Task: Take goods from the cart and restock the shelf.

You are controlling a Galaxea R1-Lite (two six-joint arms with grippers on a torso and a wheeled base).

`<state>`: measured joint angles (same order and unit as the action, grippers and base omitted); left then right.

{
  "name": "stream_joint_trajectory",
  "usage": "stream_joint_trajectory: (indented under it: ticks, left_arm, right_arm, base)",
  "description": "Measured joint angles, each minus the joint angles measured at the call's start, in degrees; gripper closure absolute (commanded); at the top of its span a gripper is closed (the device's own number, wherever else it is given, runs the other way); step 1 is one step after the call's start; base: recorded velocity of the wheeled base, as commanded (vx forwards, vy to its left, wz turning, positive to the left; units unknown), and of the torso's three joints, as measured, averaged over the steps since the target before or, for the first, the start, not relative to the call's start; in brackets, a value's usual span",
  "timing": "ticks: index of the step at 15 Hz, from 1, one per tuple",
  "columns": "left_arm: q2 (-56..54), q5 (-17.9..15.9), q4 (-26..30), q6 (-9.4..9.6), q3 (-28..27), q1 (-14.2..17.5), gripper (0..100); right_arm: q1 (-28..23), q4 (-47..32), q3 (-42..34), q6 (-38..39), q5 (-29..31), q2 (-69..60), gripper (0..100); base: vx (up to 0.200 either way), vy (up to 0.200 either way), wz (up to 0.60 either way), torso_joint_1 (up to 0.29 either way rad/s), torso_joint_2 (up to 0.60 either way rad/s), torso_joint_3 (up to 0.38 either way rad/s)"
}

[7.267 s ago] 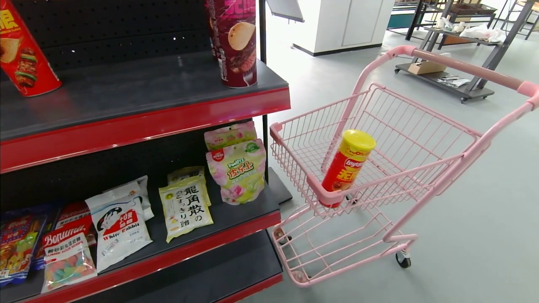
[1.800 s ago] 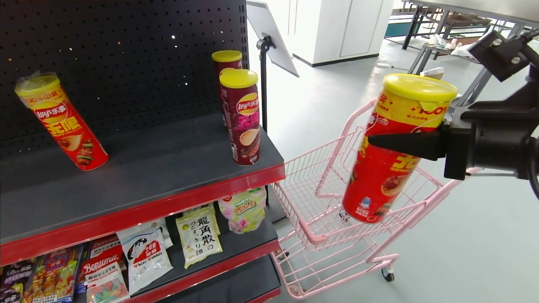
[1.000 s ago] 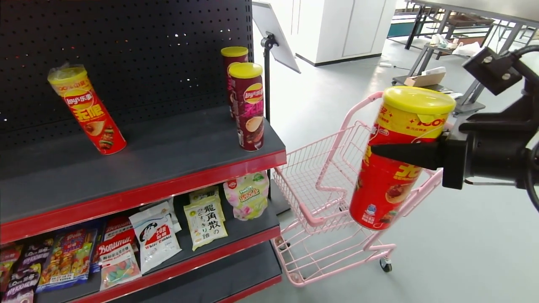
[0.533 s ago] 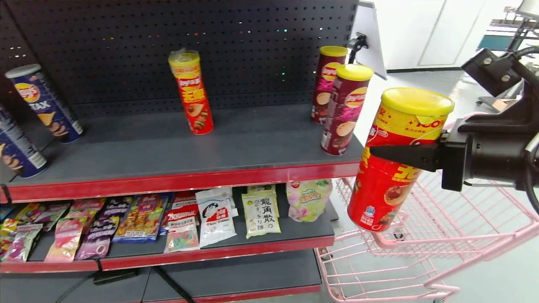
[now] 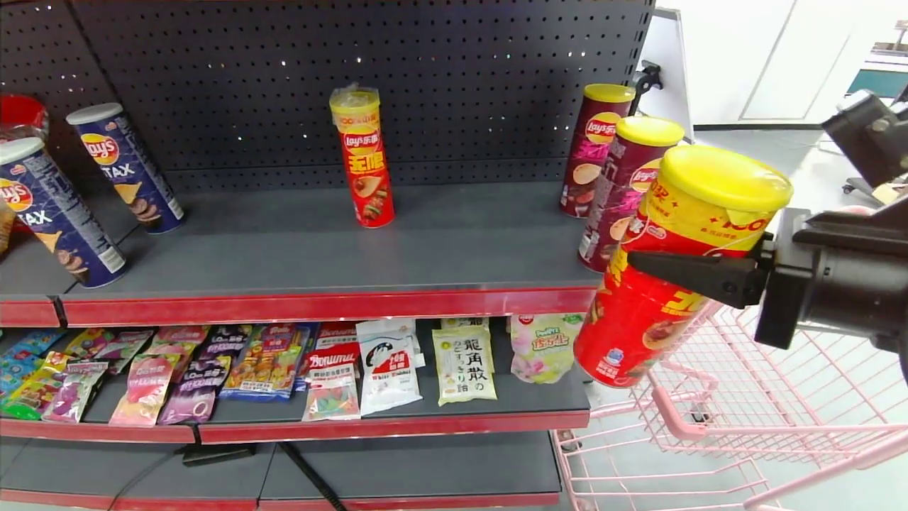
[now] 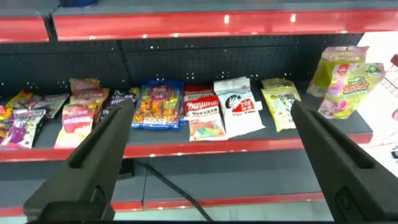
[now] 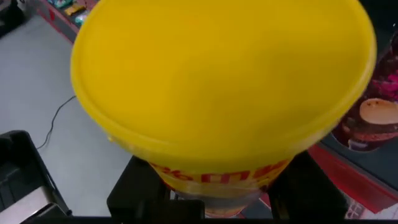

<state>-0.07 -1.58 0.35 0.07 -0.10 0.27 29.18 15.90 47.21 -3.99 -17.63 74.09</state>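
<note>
We are looking at two maroon cans (image 5: pixel 624 191) standing upright at the right end of the upper shelf (image 5: pixel 319 248), one just behind the other. The nearer one is sitting partly behind what we are carrying, so both are standing between it and the bare stretch of board. Farther along, a lone red-and-yellow tube (image 5: pixel 365 160) is standing near the pegboard (image 5: pixel 425 64), and two blue cans (image 5: pixel 128 167) are standing at the left end. On the lower shelf (image 5: pixel 397 426), snack bags (image 5: pixel 386 365) are lying in a row, with a pale pouch (image 5: pixel 543 348) at the right end. The pink cart (image 5: pixel 745 419) is standing on the right, beside the shelf's end.

The shelf boards are showing dark grey with red front lips, and the pale grey floor is running back to a white wall (image 5: pixel 766 57).

Our right gripper (image 5: pixel 674 255) is clamping the chip can (image 5: pixel 638 333) around its middle, below the yellow band. It is holding the can in the air off the shelf's right end, above the cart's front rim. The can is showing glossy red with a yellow plastic lid (image 7: pixel 224 81), and it is tilting, its base nearer the shelf than its lid. Our left gripper (image 6: pixel 211 168) is hanging with fingers spread wide and nothing between them, facing the lower shelf's bags.
</note>
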Motion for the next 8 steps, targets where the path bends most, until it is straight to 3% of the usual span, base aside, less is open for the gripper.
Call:
stream_joint_trajectory:
  ticks: [4,8]
  left_arm:
    - [0.0,0.0,0.0,0.00,0.0,0.0,0]
    - [0.0,0.0,0.0,0.02,0.0,0.0,0]
  right_arm:
    - [3.1,5.1,-6.3,0.0,0.0,-1.5,100]
    - [3.7,5.4,-4.6,-0.2,1.0,-1.3,100]
  base:
    - [0.000,0.200,0.00,0.006,0.01,0.002]
    - [0.000,0.200,0.00,0.004,0.00,0.004]
